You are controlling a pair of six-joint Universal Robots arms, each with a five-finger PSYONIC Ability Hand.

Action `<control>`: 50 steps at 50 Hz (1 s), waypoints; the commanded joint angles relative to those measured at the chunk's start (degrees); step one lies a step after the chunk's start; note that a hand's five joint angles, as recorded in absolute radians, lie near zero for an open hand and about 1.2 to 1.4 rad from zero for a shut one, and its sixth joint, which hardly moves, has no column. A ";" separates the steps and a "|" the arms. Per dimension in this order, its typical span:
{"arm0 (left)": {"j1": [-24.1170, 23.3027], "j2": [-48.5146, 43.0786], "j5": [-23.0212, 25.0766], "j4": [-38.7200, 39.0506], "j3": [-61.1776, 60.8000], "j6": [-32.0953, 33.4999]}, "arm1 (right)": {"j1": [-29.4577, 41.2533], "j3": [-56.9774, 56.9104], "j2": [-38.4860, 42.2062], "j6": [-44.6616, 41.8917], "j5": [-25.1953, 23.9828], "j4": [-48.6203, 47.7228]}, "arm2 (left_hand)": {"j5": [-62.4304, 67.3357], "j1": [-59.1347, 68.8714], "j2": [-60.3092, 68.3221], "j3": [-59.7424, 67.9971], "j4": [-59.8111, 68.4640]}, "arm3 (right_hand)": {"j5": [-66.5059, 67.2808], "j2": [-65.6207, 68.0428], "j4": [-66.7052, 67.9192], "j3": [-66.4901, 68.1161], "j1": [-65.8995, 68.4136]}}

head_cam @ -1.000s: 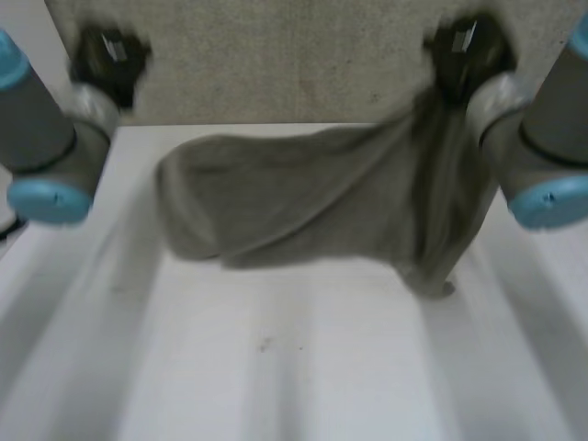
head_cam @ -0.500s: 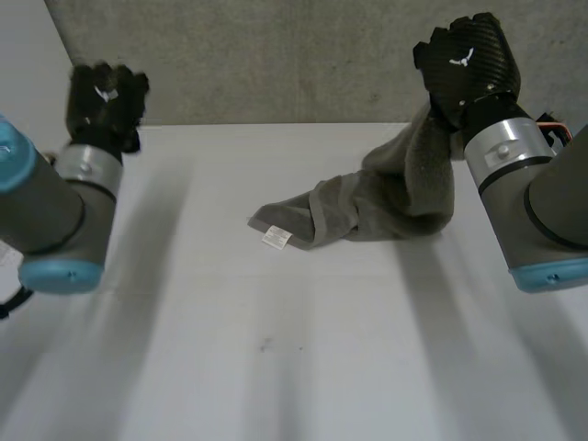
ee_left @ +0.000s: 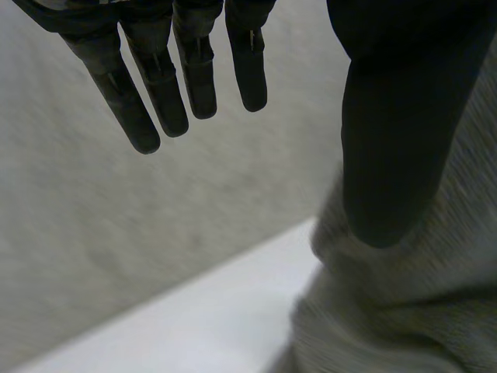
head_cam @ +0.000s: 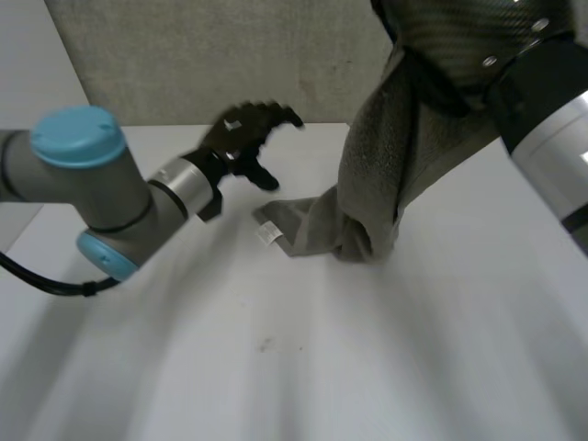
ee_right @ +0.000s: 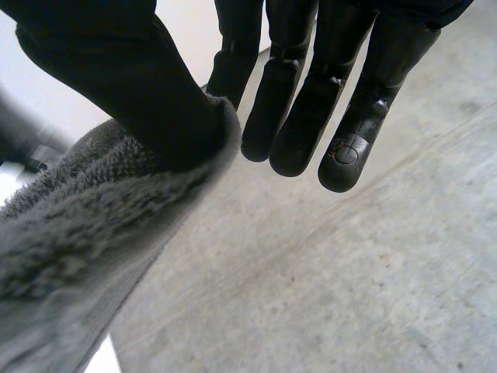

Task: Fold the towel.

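The grey towel (head_cam: pixel 378 156) hangs in a bunched column from my right hand (head_cam: pixel 459 41), which is raised high at the right. Its lower end lies crumpled on the white table (head_cam: pixel 276 367), with a small white label (head_cam: pixel 268 235) at the near tip. In the right wrist view the thumb (ee_right: pixel 132 85) presses the towel's edge (ee_right: pixel 70 233) against a finger, so that hand is shut on it. My left hand (head_cam: pixel 243 136) hovers open just left of the towel's lower end, touching nothing. In the left wrist view its fingers (ee_left: pixel 178 78) are straight, with towel pile (ee_left: pixel 404 311) below the thumb.
A speckled grey wall (head_cam: pixel 184 64) runs behind the table's far edge. The left forearm (head_cam: pixel 110 202) crosses the table's left part. Bare white tabletop spreads in front of the towel.
My left hand has opened and swung in from the far left toward the towel's end on the table. My right hand has lifted the towel higher and nearer the camera.
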 commanded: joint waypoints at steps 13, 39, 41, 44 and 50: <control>-8.21 -14.77 3.19 -2.53 9.44 -1.32 | 1.09 0.33 -9.74 6.06 -2.30 7.38 | 3.67 3.81 3.65 3.66 3.65 | 13.16 12.87 11.59 12.07 24.65; -5.40 -11.61 16.24 -19.06 11.98 -2.12 | -6.29 1.13 -2.98 5.27 -2.74 1.41 | 54.95 55.09 54.93 54.94 54.93 | 13.16 12.87 11.59 12.07 24.65; -5.32 -11.43 9.24 -16.96 13.65 -2.12 | -6.38 0.78 -2.36 5.36 -2.65 0.79 | 54.95 55.09 54.93 54.94 54.93 | 13.16 12.87 11.59 12.07 24.65; -5.14 -10.73 -7.97 -12.13 15.94 -1.33 | -6.91 -0.01 -1.31 5.27 -2.13 0.08 | 54.95 55.09 54.93 54.94 54.93 | 13.16 12.87 11.59 12.07 24.65; -1.89 -2.92 -24.23 -6.58 12.01 -0.80 | -6.91 -1.68 1.33 5.36 -1.69 0.08 | 54.95 55.09 54.93 54.94 54.93 | 13.16 12.87 11.59 12.07 24.65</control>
